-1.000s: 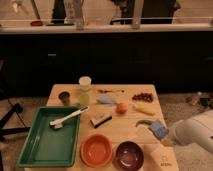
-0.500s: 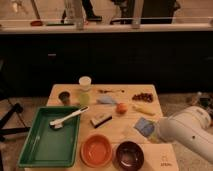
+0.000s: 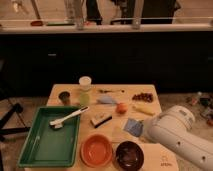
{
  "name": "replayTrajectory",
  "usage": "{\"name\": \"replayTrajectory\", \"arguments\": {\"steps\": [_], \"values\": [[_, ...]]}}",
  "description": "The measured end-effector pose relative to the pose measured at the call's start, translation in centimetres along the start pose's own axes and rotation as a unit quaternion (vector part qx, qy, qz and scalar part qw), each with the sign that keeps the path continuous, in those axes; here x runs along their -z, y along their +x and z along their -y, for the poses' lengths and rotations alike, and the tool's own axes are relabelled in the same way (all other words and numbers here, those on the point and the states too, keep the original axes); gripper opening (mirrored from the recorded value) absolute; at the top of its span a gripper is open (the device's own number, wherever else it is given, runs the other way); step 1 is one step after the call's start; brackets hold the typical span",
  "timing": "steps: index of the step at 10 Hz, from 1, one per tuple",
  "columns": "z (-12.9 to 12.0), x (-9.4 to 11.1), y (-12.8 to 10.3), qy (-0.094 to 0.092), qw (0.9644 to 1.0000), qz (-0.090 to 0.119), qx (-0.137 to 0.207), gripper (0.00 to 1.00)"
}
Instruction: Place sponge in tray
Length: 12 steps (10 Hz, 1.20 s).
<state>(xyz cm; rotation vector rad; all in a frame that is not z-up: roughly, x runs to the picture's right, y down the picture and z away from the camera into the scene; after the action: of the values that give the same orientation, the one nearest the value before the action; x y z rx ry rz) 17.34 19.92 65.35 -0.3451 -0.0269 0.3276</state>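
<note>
Camera view: wooden table seen from the front, with a dark counter behind it.

Far left: the green tray lies flat on the table's left side. A white brush lies in it on a slant, head toward the tray's near left and handle reaching the far right rim.

Just behind the tray's far right corner stands a dark cup. Beside it is a pale cup.

Centre: a dark-topped pale block sits near the tray's right rim. Behind it is a flat blue-grey lump, then a small orange fruit. At the near edge an orange bowl and a maroon bowl stand side by side.

Right of centre: the sponge, light blue, is tilted on a slant above the table, behind the maroon bowl. It is well apart from the tray, not in it.

The gripper is at the sponge's right edge, at the tip of the white arm that comes in from the lower right. Its fingers, mostly hidden by the arm's housing, are drawn fully together and pinch the sponge.

Far right, at the back: a yellow piece and a reddish cluster.
</note>
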Motion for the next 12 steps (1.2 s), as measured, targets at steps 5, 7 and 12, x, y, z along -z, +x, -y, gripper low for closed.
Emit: {"name": "replayTrajectory", "arguments": {"steps": [5,7,12], "values": [[-1.8,-1.1,-2.1,-0.006,0.9993,0.000,0.037,0.00],[-1.8,-1.1,-2.3,-0.007,0.9992,0.001,0.039,0.00],[-1.5,-1.2,-2.6,-0.005,0.9990,0.004,0.045,0.00]]}}
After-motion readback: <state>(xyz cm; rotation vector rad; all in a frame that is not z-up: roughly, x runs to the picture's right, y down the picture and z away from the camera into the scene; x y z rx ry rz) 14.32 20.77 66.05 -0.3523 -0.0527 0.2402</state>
